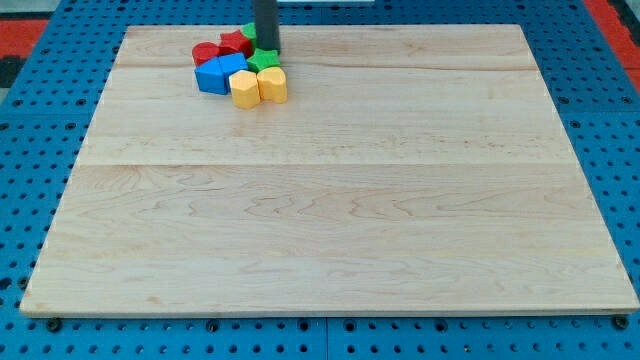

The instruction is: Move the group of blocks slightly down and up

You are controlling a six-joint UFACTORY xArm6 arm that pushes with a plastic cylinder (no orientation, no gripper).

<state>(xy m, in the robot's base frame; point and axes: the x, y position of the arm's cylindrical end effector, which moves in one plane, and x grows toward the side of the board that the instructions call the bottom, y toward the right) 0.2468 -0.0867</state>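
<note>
A tight group of blocks sits near the view's top, left of centre, on the wooden board. It holds a red block, a red star-like block, a blue block, a blue block, a green star block, a green block partly hidden by the rod, and two yellow blocks. My tip stands at the group's upper right side, just behind the green star block.
The board lies on a blue perforated table. The group is close to the board's top edge. Red surface shows at the view's top corners.
</note>
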